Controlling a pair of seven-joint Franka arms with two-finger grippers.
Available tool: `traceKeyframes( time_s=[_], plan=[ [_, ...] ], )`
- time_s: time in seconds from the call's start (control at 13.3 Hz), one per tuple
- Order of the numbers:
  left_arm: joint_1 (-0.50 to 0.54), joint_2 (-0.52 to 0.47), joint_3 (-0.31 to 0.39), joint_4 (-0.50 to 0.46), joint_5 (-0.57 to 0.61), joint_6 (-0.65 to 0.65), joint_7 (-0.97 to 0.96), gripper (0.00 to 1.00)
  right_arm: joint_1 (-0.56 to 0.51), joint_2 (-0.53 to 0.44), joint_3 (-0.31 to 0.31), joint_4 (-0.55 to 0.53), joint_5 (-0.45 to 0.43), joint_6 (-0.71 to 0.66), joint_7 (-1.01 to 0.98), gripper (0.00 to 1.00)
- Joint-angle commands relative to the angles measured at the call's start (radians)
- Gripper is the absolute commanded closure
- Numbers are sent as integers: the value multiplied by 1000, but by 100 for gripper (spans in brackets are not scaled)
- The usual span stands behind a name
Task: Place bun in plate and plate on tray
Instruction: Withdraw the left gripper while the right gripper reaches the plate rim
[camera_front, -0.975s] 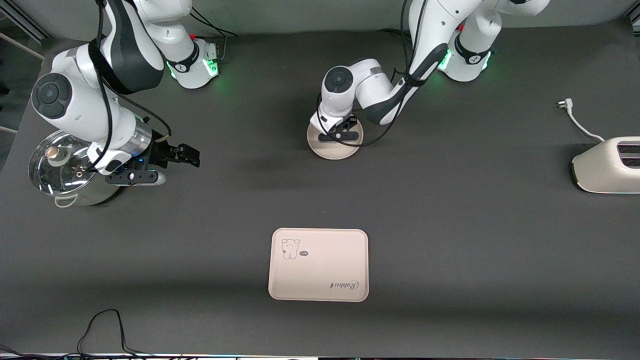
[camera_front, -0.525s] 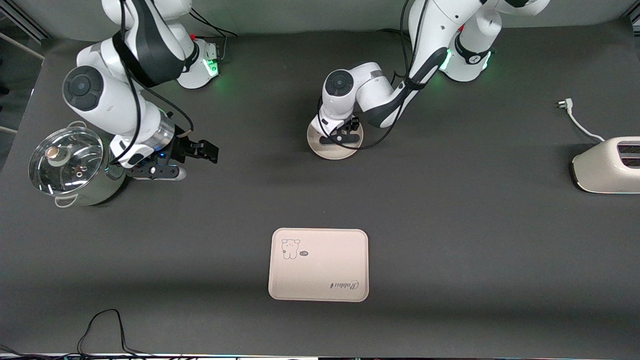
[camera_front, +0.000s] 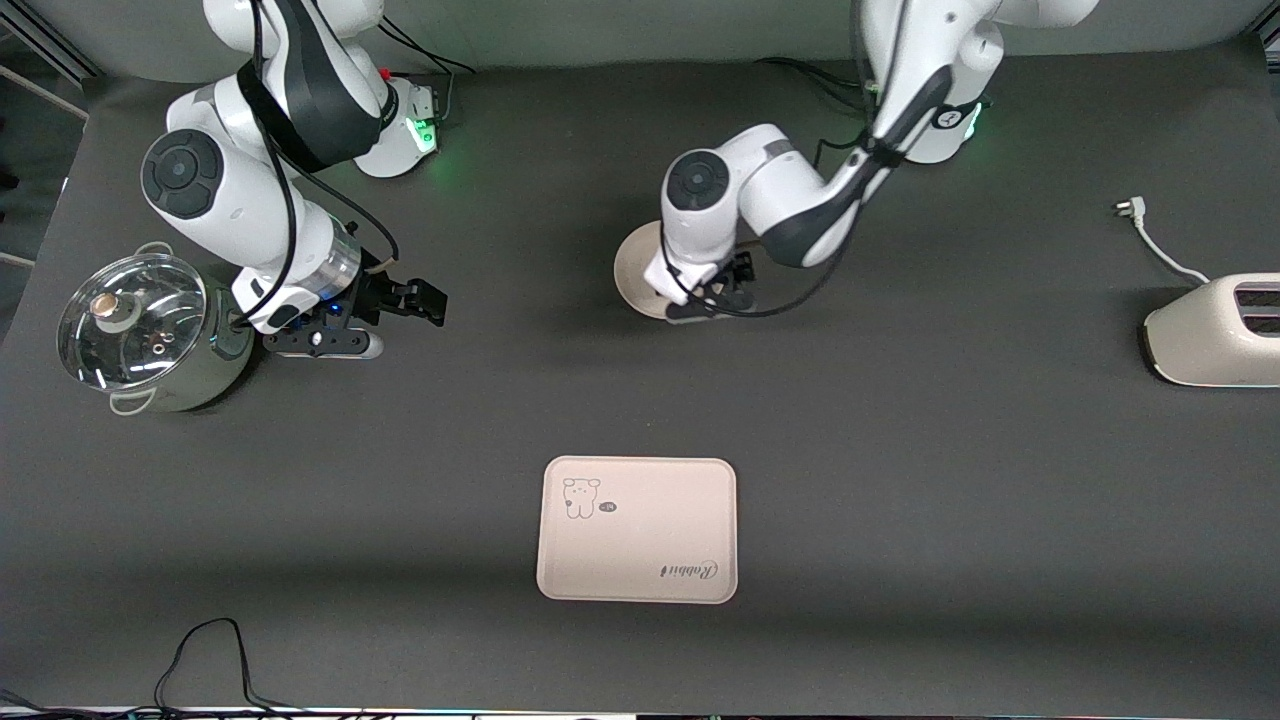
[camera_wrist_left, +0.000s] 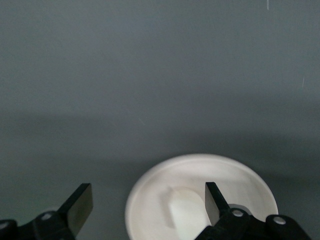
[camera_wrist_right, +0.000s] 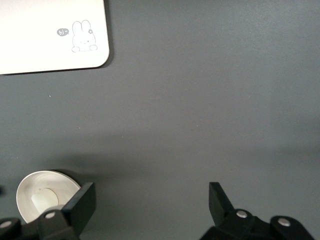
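Your tray (camera_front: 637, 529): cream rectangle, rabbit print, empty, nearest front camera. Plate (camera_front: 634, 268): round, beige, farther back on dark mat (camera_front: 900, 450). Bun (camera_wrist_left: 184, 216): off-white lump lying in plate. Left gripper (camera_wrist_left: 145, 207) over plate's right edge, wide open, empty; it has shifted off plate centre. Right gripper (camera_wrist_right: 152, 206) open, empty, beside pot (camera_front: 140, 335), now nearer plate.

a robot lab; 2 arms bolted to a dark table (camera_front: 900, 450) with kitchenware props
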Motion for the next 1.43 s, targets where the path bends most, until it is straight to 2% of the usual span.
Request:
traceKeyframes(
  time_s=[0.0, 0.15, 0.3, 0.45, 0.67, 0.97, 1.12, 1.35],
  plan=[
    [25, -13, 122, 176, -16, -199, 245, 0, 6, 23, -2, 19, 19, 29, 22, 0],
    [33, -28, 265, 267, -101, -274, 393, 0, 49, 45, -2, 19, 21, 64, 76, 0],
    [35, -85, 388, 272, -137, -288, 492, 0, 124, 83, -2, 19, 15, 109, 157, 0],
    [59, -156, 466, 247, -149, -305, 589, 0, 198, 123, -2, 8, 12, 156, 209, 0],
    [188, -226, 477, 241, -161, -365, 666, 0, 275, 178, -4, -5, 7, 204, 254, 0],
    [307, -285, 454, 217, -155, -370, 749, 0, 368, 186, -4, -176, 7, 451, 257, 0],
    [326, -305, 453, 206, -155, -379, 780, 0, 407, 200, -4, -197, 7, 476, 271, 0],
    [325, -306, 462, 219, -158, -423, 784, 0, 515, 290, -13, -248, 7, 688, 381, 0]
  ],
)
